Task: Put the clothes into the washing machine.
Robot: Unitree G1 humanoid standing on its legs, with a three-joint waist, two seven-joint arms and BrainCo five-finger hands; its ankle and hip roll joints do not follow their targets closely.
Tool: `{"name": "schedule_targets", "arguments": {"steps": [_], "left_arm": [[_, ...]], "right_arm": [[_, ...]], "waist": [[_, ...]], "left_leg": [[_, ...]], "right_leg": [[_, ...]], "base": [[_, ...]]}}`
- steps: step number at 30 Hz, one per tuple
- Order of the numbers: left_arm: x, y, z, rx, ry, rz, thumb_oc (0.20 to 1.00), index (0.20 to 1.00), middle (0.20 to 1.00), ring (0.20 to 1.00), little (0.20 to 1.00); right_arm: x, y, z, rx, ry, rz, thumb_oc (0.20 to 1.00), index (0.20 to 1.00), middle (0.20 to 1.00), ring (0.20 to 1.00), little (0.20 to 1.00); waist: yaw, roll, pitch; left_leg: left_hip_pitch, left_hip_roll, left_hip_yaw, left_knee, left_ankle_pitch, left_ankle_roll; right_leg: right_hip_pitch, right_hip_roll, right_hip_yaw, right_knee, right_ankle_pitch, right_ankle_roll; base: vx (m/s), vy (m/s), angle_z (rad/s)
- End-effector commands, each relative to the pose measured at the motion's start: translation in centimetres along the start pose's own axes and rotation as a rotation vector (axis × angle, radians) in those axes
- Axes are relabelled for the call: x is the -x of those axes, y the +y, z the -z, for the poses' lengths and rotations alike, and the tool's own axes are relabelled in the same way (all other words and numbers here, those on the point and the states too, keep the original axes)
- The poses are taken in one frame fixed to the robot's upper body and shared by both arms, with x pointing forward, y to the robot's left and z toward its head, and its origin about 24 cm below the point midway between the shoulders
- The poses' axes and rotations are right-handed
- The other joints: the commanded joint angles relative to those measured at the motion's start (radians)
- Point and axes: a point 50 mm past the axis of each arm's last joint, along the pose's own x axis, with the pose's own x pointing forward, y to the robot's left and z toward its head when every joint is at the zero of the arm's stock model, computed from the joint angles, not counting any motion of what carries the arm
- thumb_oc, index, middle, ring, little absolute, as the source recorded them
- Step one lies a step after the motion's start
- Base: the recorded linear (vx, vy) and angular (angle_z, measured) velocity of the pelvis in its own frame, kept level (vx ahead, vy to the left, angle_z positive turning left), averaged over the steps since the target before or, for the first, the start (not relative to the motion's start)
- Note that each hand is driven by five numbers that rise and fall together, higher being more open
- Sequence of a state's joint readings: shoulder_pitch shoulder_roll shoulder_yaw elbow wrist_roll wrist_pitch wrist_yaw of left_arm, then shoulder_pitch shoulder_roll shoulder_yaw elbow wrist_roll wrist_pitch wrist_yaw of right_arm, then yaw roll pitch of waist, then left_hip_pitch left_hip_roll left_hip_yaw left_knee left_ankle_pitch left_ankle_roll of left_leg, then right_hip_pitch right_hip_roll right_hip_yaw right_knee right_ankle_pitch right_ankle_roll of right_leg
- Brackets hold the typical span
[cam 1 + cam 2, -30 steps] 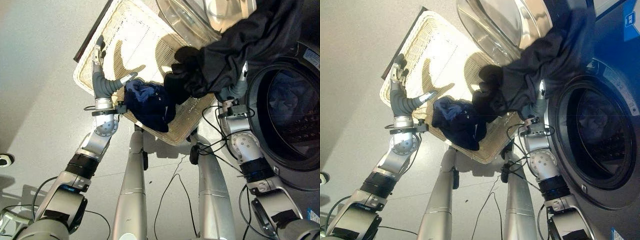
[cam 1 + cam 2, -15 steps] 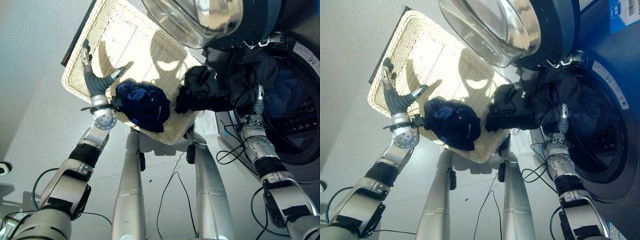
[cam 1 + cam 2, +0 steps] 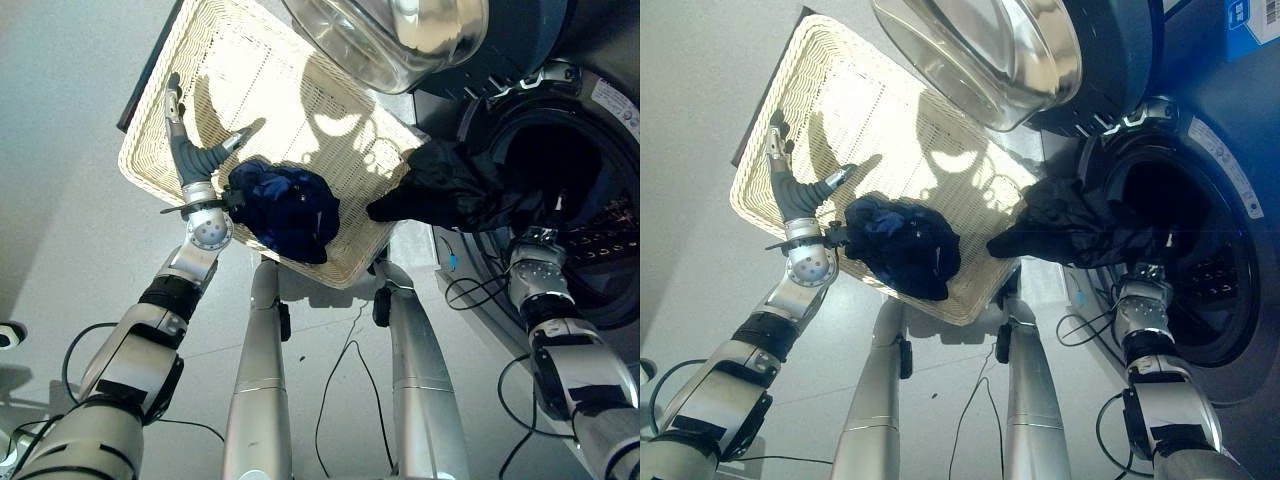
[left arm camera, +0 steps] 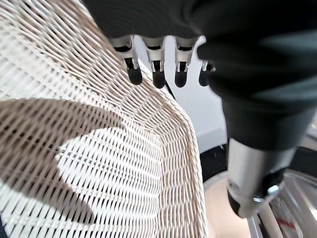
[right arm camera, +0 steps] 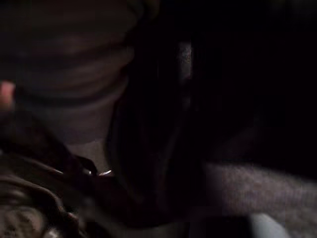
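A black garment [image 3: 450, 190] hangs half out of the washing machine's round drum mouth [image 3: 565, 160], one end trailing over the corner of the wicker basket [image 3: 250, 80]. My right arm [image 3: 540, 300] reaches up under that cloth, which hides its hand; the right wrist view is dark fabric [image 5: 148, 124]. A navy blue garment [image 3: 287, 205] lies bunched in the basket's near corner. My left hand [image 3: 192, 155] is open above the basket's near rim, just left of the navy garment, and its straight fingers [image 4: 154, 74] hold nothing over the weave [image 4: 124, 163].
The washer's glass door [image 3: 395, 35] stands swung open above the basket's far corner. The dark washer front [image 3: 1230, 250] fills the right side. Grey floor [image 3: 70, 220] lies to the left of the basket.
My right arm has carried the black garment right and down, from in front of the washer into the drum mouth. The left hand and the navy garment have kept their places.
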State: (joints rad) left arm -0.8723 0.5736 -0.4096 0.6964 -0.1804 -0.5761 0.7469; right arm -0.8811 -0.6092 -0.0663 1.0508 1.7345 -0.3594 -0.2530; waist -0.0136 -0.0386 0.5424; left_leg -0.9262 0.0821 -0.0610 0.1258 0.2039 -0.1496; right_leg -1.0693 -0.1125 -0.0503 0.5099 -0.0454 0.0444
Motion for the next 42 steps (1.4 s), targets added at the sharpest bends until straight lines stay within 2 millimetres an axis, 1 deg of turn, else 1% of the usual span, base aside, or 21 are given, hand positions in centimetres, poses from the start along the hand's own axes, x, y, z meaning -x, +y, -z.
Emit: {"name": "schedule_targets", "arguments": {"steps": [1,2,4,6,7,9,10,12,16,17,18,19,20,21,22,23,26,33,36,41,42], "left_arm": [[0.0,0.7,-0.5,0.029,-0.038,-0.042,1.0,1.0,1.0,1.0,1.0],[0.2,0.8,-0.4,0.019,-0.046,-0.039,1.0,1.0,1.0,1.0,1.0],[0.6,1.4,-0.2,-0.001,-0.044,-0.033,1.0,1.0,1.0,1.0,1.0],[0.5,2.0,-0.2,-0.011,-0.044,-0.035,1.0,1.0,1.0,1.0,1.0],[0.3,2.6,0.0,-0.02,-0.039,-0.037,1.0,1.0,1.0,1.0,1.0],[-0.2,3.4,0.0,-0.033,-0.035,-0.034,1.0,1.0,1.0,1.0,1.0],[-0.1,3.6,0.3,-0.042,-0.026,-0.029,1.0,1.0,1.0,1.0,1.0],[-0.6,3.9,0.2,-0.045,-0.029,-0.021,1.0,1.0,1.0,1.0,1.0],[-1.1,3.8,0.0,-0.041,-0.034,-0.008,1.0,1.0,1.0,1.0,1.0],[-1.3,3.8,-0.1,-0.041,-0.038,-0.005,1.0,1.0,1.0,1.0,1.0],[-1.6,3.7,-0.3,-0.038,-0.042,-0.001,1.0,1.0,1.0,1.0,1.0],[-1.7,3.4,-0.4,-0.034,-0.045,0.005,1.0,1.0,1.0,1.0,1.0],[-1.7,3.3,-0.4,-0.033,-0.042,0.008,1.0,1.0,1.0,1.0,1.0],[-1.7,3.3,-0.4,-0.033,-0.042,0.008,1.0,1.0,1.0,1.0,1.0],[-1.8,3.0,-0.5,-0.028,-0.042,0.014,1.0,1.0,1.0,1.0,1.0],[-1.8,2.9,-0.6,-0.026,-0.044,0.015,1.0,1.0,1.0,1.0,1.0],[-1.8,2.1,-0.7,-0.024,-0.044,0.035,1.0,1.0,1.0,1.0,1.0],[-2.6,1.2,-1.2,-0.025,-0.041,0.045,1.0,1.0,1.0,1.0,1.0],[-2.7,1.0,-1.2,-0.02,-0.03,0.037,1.0,1.0,1.0,1.0,1.0],[-2.2,1.4,-0.7,-0.015,-0.018,-0.009,1.0,1.0,1.0,1.0,1.0],[-2.2,1.6,-0.8,-0.011,-0.024,-0.032,1.0,1.0,1.0,1.0,1.0]], "right_arm": [[0.8,4.7,-10.6,-0.007,-0.535,0.075,0.2,0.2,0.2,0.2,0.2],[1.4,6.1,-12.0,-0.024,-0.613,0.078,0.2,0.2,0.2,0.2,0.2],[3.0,8.2,-14.5,-0.041,-0.786,0.085,0.2,0.2,0.2,0.2,0.2],[4.2,9.6,-16.1,-0.061,-0.87,0.082,0.2,0.2,0.2,0.2,0.2],[4.9,10.4,-17.5,-0.063,-0.928,0.085,0.2,0.2,0.2,0.2,0.2],[5.5,10.6,-19.2,-0.079,-0.978,0.099,0.2,0.2,0.2,0.2,0.2],[5.6,10.3,-20.0,-0.08,-1.003,0.11,0.2,0.2,0.2,0.2,0.2],[5.6,9.6,-21.4,-0.076,-1.036,0.139,0.2,0.2,0.2,0.2,0.2],[5.4,9.6,-21.6,-0.043,-1.041,0.177,0.2,0.2,0.2,0.2,0.2],[5.3,9.6,-21.5,-0.029,-1.04,0.187,0.2,0.2,0.2,0.2,0.2],[5.0,9.7,-21.0,-0.011,-1.018,0.204,0.278,0.278,0.278,0.278,0.278],[4.6,9.5,-20.5,0.041,-0.994,0.224,0.918,0.918,0.918,0.918,0.918],[4.2,9.3,-20.0,0.1,-0.96,0.241,1.0,1.0,1.0,1.0,1.0],[4.2,9.3,-20.0,0.1,-0.96,0.241,1.0,1.0,1.0,1.0,1.0],[3.6,9.1,-19.3,0.196,-0.933,0.257,1.0,1.0,1.0,1.0,1.0],[3.4,9.1,-19.0,0.224,-0.915,0.263,1.0,1.0,1.0,1.0,1.0],[1.7,7.9,-16.7,0.567,-0.799,0.338,1.0,1.0,1.0,1.0,1.0],[1.1,8.1,-14.1,0.935,-0.825,0.36,1.0,1.0,1.0,1.0,1.0],[1.2,8.7,-12.4,1.022,-0.847,0.308,1.0,1.0,1.0,1.0,1.0],[1.0,7.6,-10.1,1.053,-0.824,0.21,1.0,1.0,1.0,1.0,1.0],[1.2,7.6,-9.1,1.056,-0.827,0.173,1.0,1.0,1.0,1.0,1.0]], "waist": [[-0.014,0.007,-0.022],[-0.016,0.002,-0.022],[-0.018,-0.005,-0.022],[-0.022,-0.013,-0.022],[-0.026,-0.019,-0.022],[-0.031,-0.028,-0.022],[-0.032,-0.03,-0.022],[-0.031,-0.034,-0.022],[-0.025,-0.031,-0.022],[-0.022,-0.03,-0.022],[-0.021,-0.027,-0.022],[-0.019,-0.022,-0.022],[-0.018,-0.019,-0.022],[-0.018,-0.019,-0.022],[-0.015,-0.017,-0.022],[-0.014,-0.015,-0.022],[-0.007,-0.006,-0.022],[0.0,0.001,-0.022],[-0.002,0.008,-0.022],[-0.003,0.016,-0.022],[-0.007,0.017,-0.022]], "left_leg": [[-0.035,-0.07,0.026,0.132,-0.116,0.031],[-0.045,-0.071,0.024,0.129,-0.105,0.034],[-0.033,-0.07,0.017,0.13,-0.119,0.034],[-0.032,-0.07,0.013,0.127,-0.121,0.035],[-0.028,-0.068,0.011,0.122,-0.122,0.036],[-0.032,-0.07,0.009,0.121,-0.113,0.038],[-0.018,-0.067,0.007,0.121,-0.124,0.038],[-0.021,-0.073,0.005,0.119,-0.113,0.041],[-0.019,-0.081,0.0,0.119,-0.114,0.045],[-0.021,-0.085,-0.002,0.118,-0.111,0.046],[-0.024,-0.089,-0.003,0.117,-0.109,0.048],[-0.025,-0.091,-0.003,0.116,-0.108,0.049],[-0.02,-0.091,-0.002,0.117,-0.112,0.048],[-0.02,-0.091,-0.002,0.117,-0.112,0.048],[-0.019,-0.097,-0.004,0.117,-0.112,0.05],[-0.023,-0.1,-0.006,0.117,-0.109,0.052],[-0.017,-0.097,-0.003,0.123,-0.119,0.053],[-0.036,-0.106,-0.005,0.131,-0.112,0.06],[-0.035,-0.108,0.001,0.13,-0.112,0.062],[-0.027,-0.103,0.009,0.129,-0.125,0.06],[-0.04,-0.104,0.012,0.126,-0.116,0.06]], "right_leg": [[0.086,0.046,-0.058,-0.282,0.232,0.1],[0.078,0.045,-0.059,-0.287,0.244,0.099],[0.091,0.05,-0.058,-0.291,0.238,0.1],[0.095,0.052,-0.056,-0.297,0.24,0.101],[0.1,0.053,-0.055,-0.303,0.24,0.101],[0.097,0.052,-0.056,-0.307,0.247,0.098],[0.111,0.055,-0.055,-0.305,0.235,0.098],[0.109,0.052,-0.055,-0.309,0.243,0.095],[0.111,0.049,-0.055,-0.314,0.245,0.093],[0.108,0.046,-0.056,-0.316,0.248,0.094],[0.106,0.043,-0.058,-0.319,0.25,0.094],[0.104,0.039,-0.06,-0.32,0.251,0.095],[0.109,0.039,-0.061,-0.32,0.249,0.096],[0.109,0.039,-0.061,-0.32,0.249,0.096],[0.109,0.036,-0.062,-0.323,0.251,0.096],[0.105,0.034,-0.062,-0.324,0.255,0.095],[0.113,0.035,-0.066,-0.318,0.245,0.098],[0.096,0.03,-0.072,-0.312,0.251,0.098],[0.094,0.029,-0.072,-0.312,0.249,0.099],[0.096,0.029,-0.071,-0.307,0.238,0.101],[0.083,0.027,-0.07,-0.31,0.243,0.101]], "base": [[-0.02,-0.084,-0.02],[-0.01,-0.062,-0.03],[0.0,-0.039,-0.03],[-0.01,-0.008,-0.03],[-0.02,-0.016,-0.06],[-0.01,-0.008,-0.09],[0.0,-0.006,-0.05],[0.0,0.0,0.0],[0.0,0.0,0.0],[0.0,0.0,0.0],[0.0,0.0,0.0],[0.0,0.0,0.0],[0.0,0.0,0.0],[0.0,0.0,0.0],[0.0,0.0,0.0],[0.0,0.0,0.0],[0.0,-0.008,0.04],[-0.02,-0.006,0.06],[-0.01,0.013,0.04],[-0.01,0.026,0.01],[-0.01,0.031,0.02]]}}
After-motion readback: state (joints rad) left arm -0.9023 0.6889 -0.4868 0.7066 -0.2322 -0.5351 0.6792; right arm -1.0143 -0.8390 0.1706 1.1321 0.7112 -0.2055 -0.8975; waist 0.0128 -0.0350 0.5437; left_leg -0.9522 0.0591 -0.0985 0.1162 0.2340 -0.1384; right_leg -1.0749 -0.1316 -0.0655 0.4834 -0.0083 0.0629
